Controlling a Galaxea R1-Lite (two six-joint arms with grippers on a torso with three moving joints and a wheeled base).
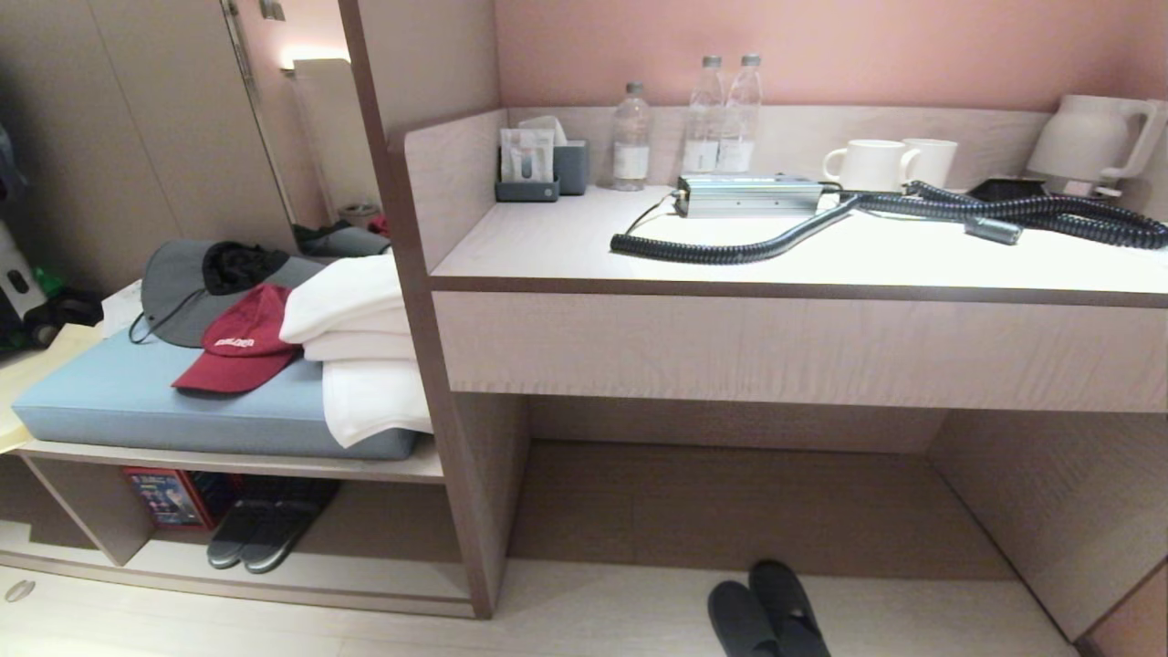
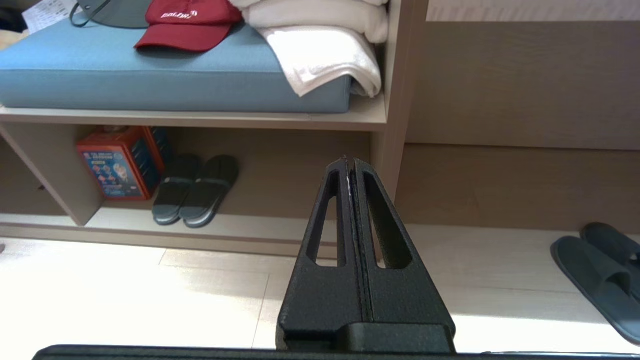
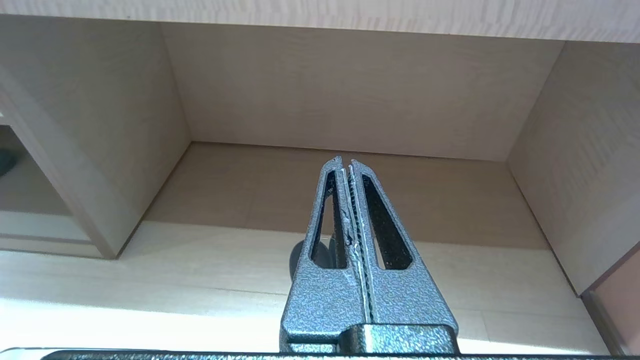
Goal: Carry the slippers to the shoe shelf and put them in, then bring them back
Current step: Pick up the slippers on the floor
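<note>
Before opening the left gripper (image 2: 350, 165) and right gripper (image 3: 346, 165), both pressed shut on nothing, locate the slippers (image 1: 768, 610) side by side on the floor, right of the shoe shelf (image 1: 383, 577), long axes toward the desk (image 1: 776, 351) recess, judged nearer the right arm.

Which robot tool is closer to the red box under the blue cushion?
Left. The left tool hangs before the shoe shelf holding the red box. The right tool faces the opening under the desk, beyond the divider, box out of view.
</note>
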